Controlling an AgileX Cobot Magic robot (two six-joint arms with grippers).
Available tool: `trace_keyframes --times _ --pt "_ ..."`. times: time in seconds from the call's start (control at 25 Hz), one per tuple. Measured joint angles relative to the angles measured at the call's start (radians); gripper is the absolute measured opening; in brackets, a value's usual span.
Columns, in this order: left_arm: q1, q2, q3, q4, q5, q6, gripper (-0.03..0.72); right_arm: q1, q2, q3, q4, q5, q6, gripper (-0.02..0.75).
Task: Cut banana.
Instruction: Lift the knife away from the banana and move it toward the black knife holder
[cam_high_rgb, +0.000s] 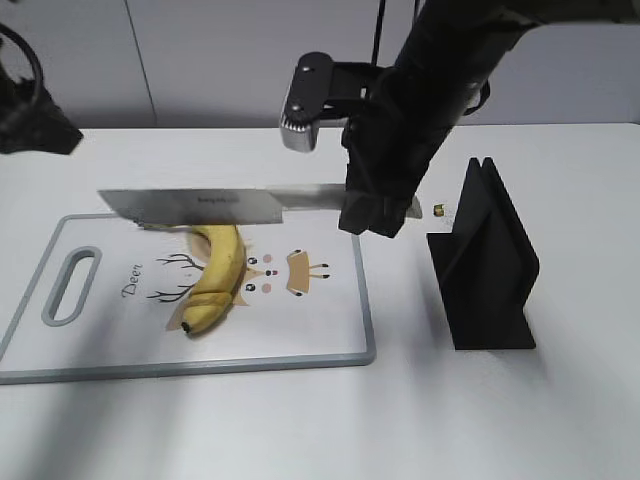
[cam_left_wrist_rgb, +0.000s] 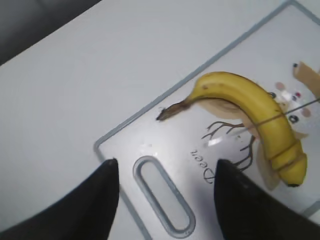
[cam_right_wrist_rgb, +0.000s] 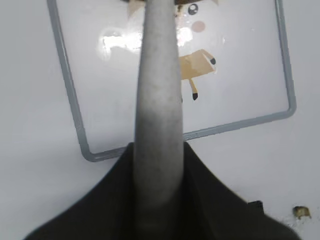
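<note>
A curved yellow banana (cam_high_rgb: 215, 280) lies on a white cutting board (cam_high_rgb: 310, 330), with thin cut lines across its black-tipped end; it also shows in the left wrist view (cam_left_wrist_rgb: 260, 112). My right gripper (cam_high_rgb: 375, 215) is shut on the grey handle (cam_right_wrist_rgb: 157, 115) of a knife. Its blade (cam_high_rgb: 200, 207) hangs level above the banana's stem end. My left gripper (cam_left_wrist_rgb: 165, 182) is open and empty above the board's handle slot (cam_left_wrist_rgb: 162, 195); in the exterior view only part of the left arm shows at the top left.
A black knife stand (cam_high_rgb: 485, 265) stands right of the board. A small brownish scrap (cam_high_rgb: 439, 210) lies on the table behind it. The board's rim (cam_right_wrist_rgb: 70, 100) is grey. The table is white.
</note>
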Motion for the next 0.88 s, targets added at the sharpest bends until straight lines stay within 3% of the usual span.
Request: trace_keyframes --times 0.2,0.4,0.6,0.88 --pt "0.110 -0.004 -0.151 0.093 0.211 -0.304 0.588 0.000 -0.010 -0.063 -0.006 0.030 0.338 0.160" --pt "0.135 -0.005 -0.207 0.212 0.487 -0.512 0.588 0.000 -0.011 -0.151 -0.013 0.166 0.569 0.160" --pt "0.137 -0.056 -0.171 0.255 0.530 -0.558 0.588 0.000 -0.025 -0.160 -0.013 0.311 0.790 0.160" --pt "0.137 -0.311 0.061 0.248 0.523 -0.560 0.588 -0.005 -0.185 0.000 -0.033 0.243 0.984 0.160"
